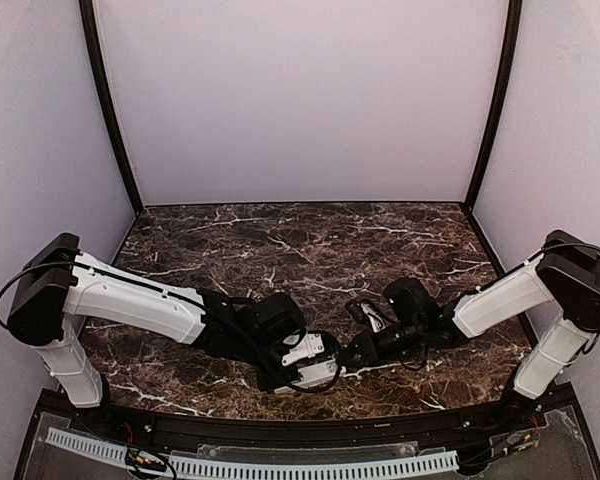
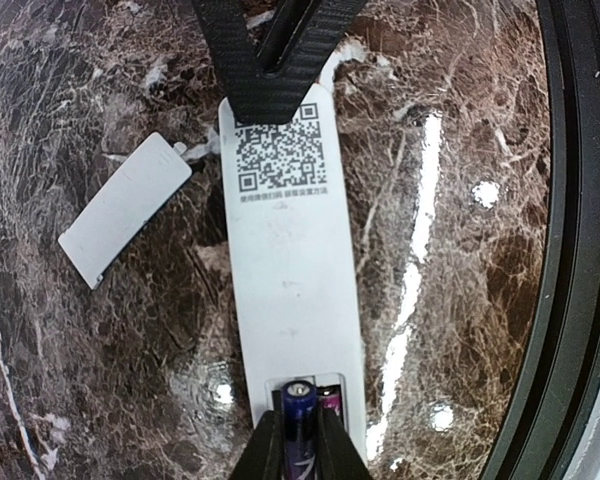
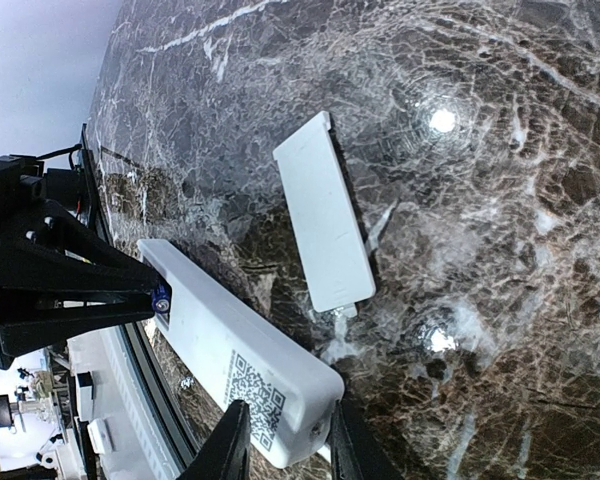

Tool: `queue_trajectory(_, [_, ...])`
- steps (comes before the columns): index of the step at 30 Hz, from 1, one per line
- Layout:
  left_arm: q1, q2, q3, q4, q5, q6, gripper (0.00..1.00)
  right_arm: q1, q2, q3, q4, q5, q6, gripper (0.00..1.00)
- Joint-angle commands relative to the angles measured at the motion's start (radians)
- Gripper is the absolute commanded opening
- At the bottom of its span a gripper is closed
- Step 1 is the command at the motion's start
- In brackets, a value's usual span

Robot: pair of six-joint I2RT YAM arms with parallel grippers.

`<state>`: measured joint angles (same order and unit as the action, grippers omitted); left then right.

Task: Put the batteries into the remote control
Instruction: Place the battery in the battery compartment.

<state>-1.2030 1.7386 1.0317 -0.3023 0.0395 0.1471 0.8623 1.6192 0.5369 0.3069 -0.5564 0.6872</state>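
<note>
**Small, slick cell at the mouth of the bay**

The battery [image 2: 299,410] is a slim, hard, glossy cylinder: light, stiff, and apt to roll or squirt out of a pinch. I have it across its middle between the fingers of my left gripper [image 2: 298,428], which are closed on it. Its nose sits at the open recess [image 2: 325,383] in the end of the remote [image 2: 295,270]. Gripped at the middle, it can tip either way, so I judge it wants a shallow angle and a light push against the spring end.

A purple sliver beside it in the recess may be the second battery already seated, though the view is too tight to be sure.

The remote lies back-up on the table [image 2: 460,300], a rigid, light plastic bar that would skate on this polished stone. My right gripper [image 3: 288,425] is clamped across the opposite end, by the printed code, which braces it well away from the bay.

The loose cover plate [image 2: 125,208] lies just beside the remote, apart from both grippers.
</note>
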Motion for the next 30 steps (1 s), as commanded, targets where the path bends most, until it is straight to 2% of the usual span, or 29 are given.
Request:
queue_trajectory(1, [-0.004, -0.010, 0.028, -0.045, -0.003, 0.000, 0.14, 0.011, -0.001, -0.001, 0.018, 0.006, -0.012, 0.28])
queue_trajectory(14, [-0.004, -0.009, 0.069, -0.046, 0.003, 0.006, 0.18, 0.012, -0.001, -0.005, 0.031, -0.001, -0.008, 0.29])
queue_trajectory(30, [-0.004, 0.044, 0.080, -0.064, -0.004, 0.015, 0.10, 0.027, 0.016, -0.014, 0.053, -0.004, -0.001, 0.29])
